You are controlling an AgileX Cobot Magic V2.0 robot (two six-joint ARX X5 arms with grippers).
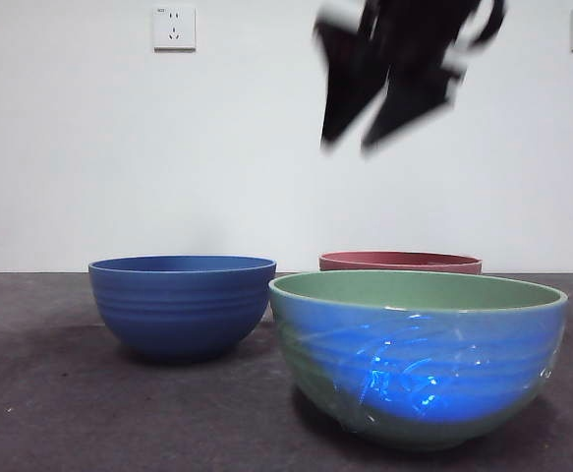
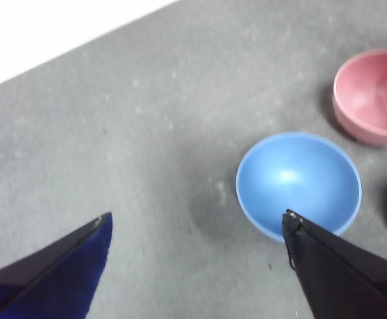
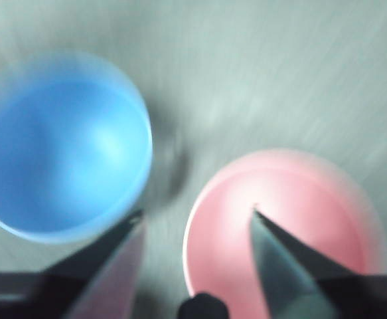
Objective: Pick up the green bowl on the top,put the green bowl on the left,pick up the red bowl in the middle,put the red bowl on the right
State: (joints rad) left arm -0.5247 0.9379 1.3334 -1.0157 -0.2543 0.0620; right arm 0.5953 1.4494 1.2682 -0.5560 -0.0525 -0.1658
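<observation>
The round glossy green bowl (image 1: pixel 419 354) with its sage rim and blue-glared ribbed wall stood alone on the dark grey counter (image 1: pixel 40 393), nearest the front camera and apart from the other two bowls, which I judged to mean its placement was complete. The round muted pinkish-red bowl (image 3: pixel 283 232) sat upright on the counter further back, partly hidden behind the green one in the front view, with the solid matte blue bowl (image 2: pixel 298 183) near it but not touching. My right end effector (image 3: pixel 196 216) hung in the air above the red bowl, jaws spread and empty, one jaw over the bowl's inside and the other outside its rim; I judged it had let go of the placed bowl and was moving away. The right wrist picture was blurred. In the front view that end effector (image 1: pixel 370 138) appeared high above the bowls. My left end effector (image 2: pixel 196 222) was raised over the counter beside the blue bowl, jaws wide apart and holding nothing, apparently waiting clear of the work.
</observation>
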